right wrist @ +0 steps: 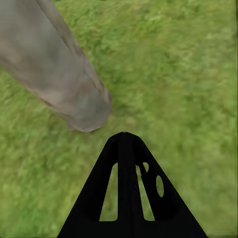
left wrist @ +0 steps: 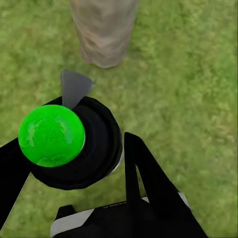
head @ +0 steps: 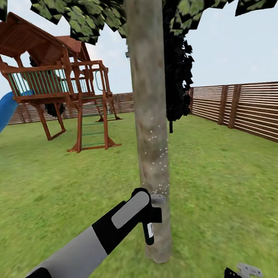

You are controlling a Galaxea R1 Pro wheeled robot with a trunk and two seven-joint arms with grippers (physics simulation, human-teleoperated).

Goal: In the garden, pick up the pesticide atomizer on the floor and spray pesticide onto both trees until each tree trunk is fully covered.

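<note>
left claw (left wrist: 74, 163) pinching the atomizer (left wrist: 69, 144) right by the tree trunk (head: 151, 112), white droplets on bark, right claw (right wrist: 126, 144) pressed together over grass (head: 227, 168)

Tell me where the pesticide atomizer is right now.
The atomizer, with its green ball top, sits in the left gripper, held close to the tree trunk, low near its base over the grass.

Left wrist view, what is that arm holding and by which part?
The left gripper holds the pesticide atomizer, its jaws closed on either side of the black body below the green cap; the nozzle points toward the tree trunk.
</note>
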